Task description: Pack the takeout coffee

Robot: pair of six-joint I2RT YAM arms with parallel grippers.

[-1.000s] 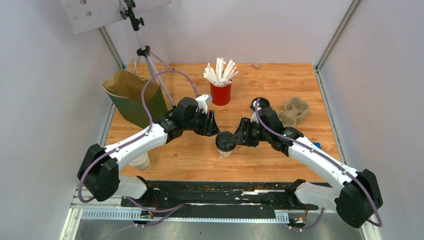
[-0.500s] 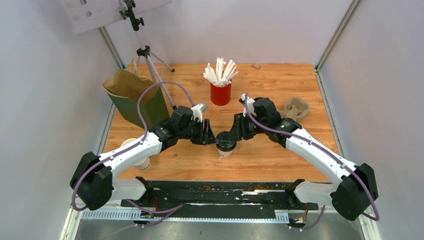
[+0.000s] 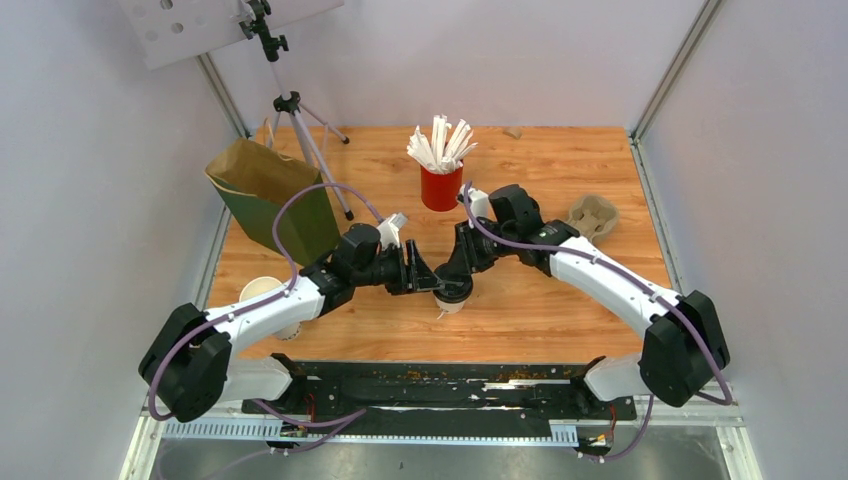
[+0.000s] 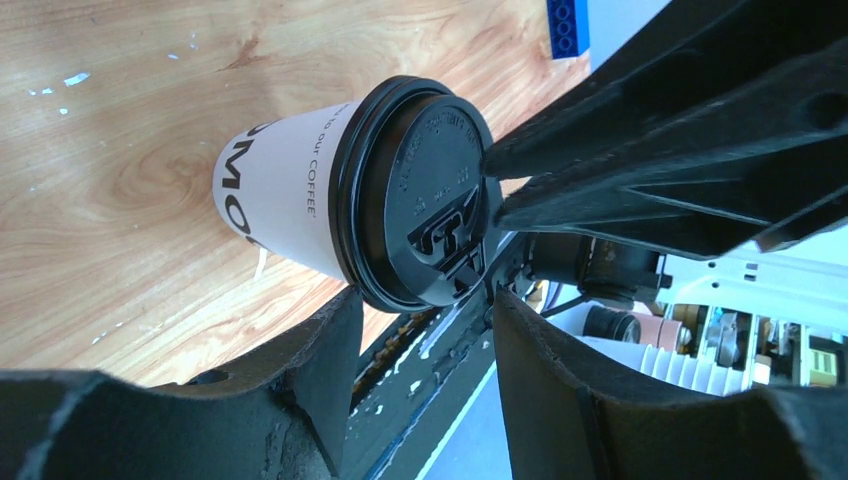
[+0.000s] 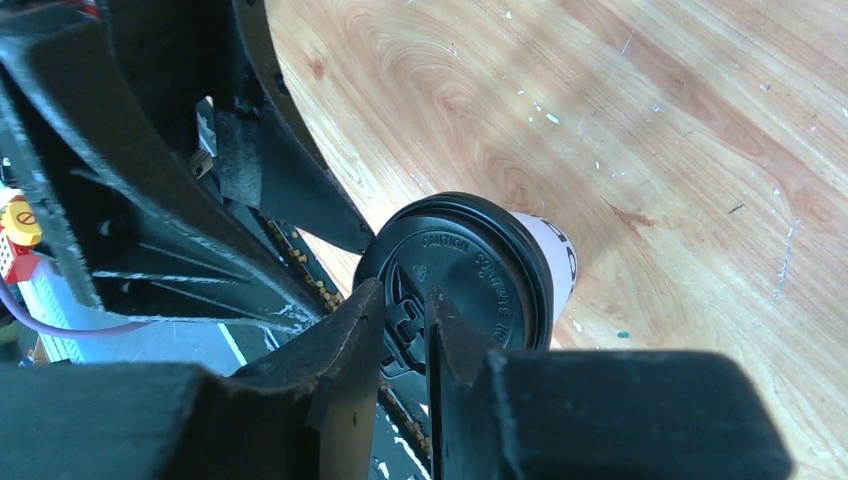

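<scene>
Top view: the takeout coffee (image 3: 451, 293) stands upright on the bench (image 3: 530, 315), mid-front, with both arms meeting over it. The left end effector (image 3: 424, 279) and right end effector (image 3: 452, 276) crowd its black lid, so most of the cup is hidden and contact can't be read from here. A green paper bag (image 3: 275, 205) stands far left. The red cup (image 3: 441, 187) of white sticks is behind the coffee and apart from it. A second paper cup (image 3: 265, 295) is half covered by the left arm.

Left wrist view: the left end effector (image 4: 425, 300) stands well open, holding nothing, fingers (image 4: 320, 370) either side of the lid's near edge. Touch there is unclear. Print on the cup wall is cut off. The right end effector (image 4: 492, 185) has its tips against the lid rim.

Right wrist view: the right end effector (image 5: 405, 297) is narrowed to a slit over the lid rim of the takeout coffee (image 5: 480, 270). Whether it actually pinches the rim, cannot tell. Dark shapes upper left are hard to make out.
</scene>
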